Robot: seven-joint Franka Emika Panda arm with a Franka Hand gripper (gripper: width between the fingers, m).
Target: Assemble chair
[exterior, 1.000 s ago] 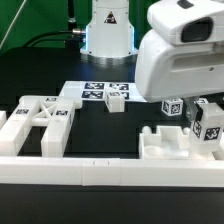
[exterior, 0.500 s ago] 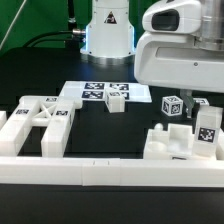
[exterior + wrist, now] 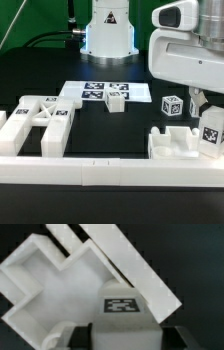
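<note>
Exterior view sits low, near table height, facing the robot base [image 3: 108, 28] at 12 o'clock across the table, with the border rail [image 3: 100, 172] close at 6 o'clock and the arm [image 3: 190, 55] looming near at 2 o'clock. Wrist view looks steeply down between its fingers [image 3: 75, 337], very close on the tagged white part [image 3: 125, 300]. Shared ground: that part [image 3: 212, 130], at 4 o'clock in the exterior view, and probably the notched block [image 3: 172, 146] beside it.

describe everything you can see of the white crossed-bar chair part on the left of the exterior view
The crossed-bar part looks like chunky matte white plastic. Its thick bars run side by side with blocky ends, joined by a thinner brace between them, and several top faces carry small black-and-white square tags. It lies flat on the black table at the exterior view's left, just behind the long white front rail. Whether it touches the rail is unclear. Nothing grips it.
</note>
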